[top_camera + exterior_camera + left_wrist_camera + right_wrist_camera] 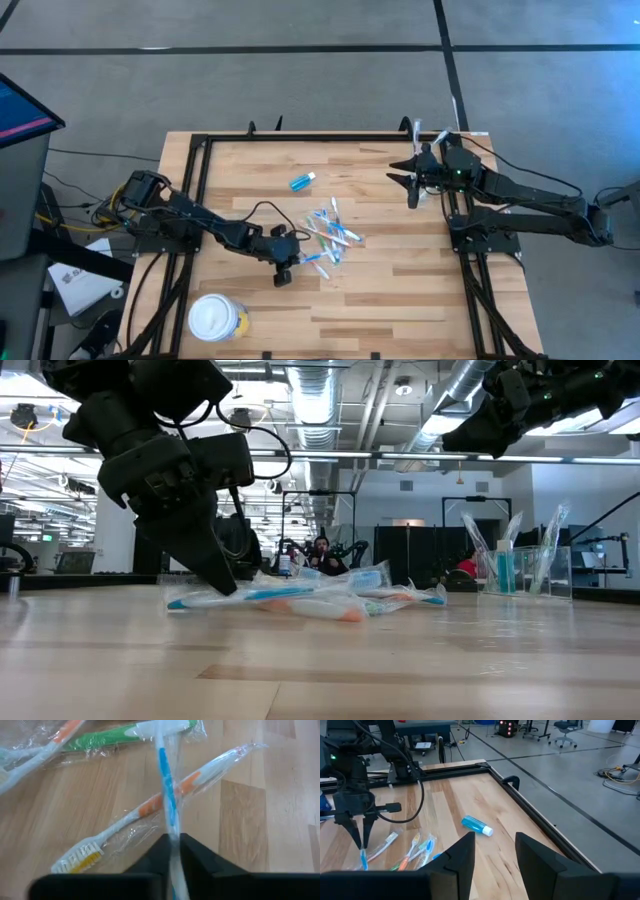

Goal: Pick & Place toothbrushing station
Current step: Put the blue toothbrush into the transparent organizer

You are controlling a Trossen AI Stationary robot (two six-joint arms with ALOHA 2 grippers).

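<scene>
My left gripper (172,845) pinches a blue-striped wrapped toothbrush (166,785) on the pale wood-plank table (260,830), lower centre; my right gripper (492,852) is spread.

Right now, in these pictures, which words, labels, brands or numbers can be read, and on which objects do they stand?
No text can be read in any view.
Blue tube: no legible label.
Wrapped toothbrushes: no print can be made out on the wrappers.
White-lidded tub: any label is too small to read.
Papers beside the table: dark marks, too blurred to read.

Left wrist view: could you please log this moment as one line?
left gripper shut on blue toothbrush | right gripper open, empty | tube on table
</scene>
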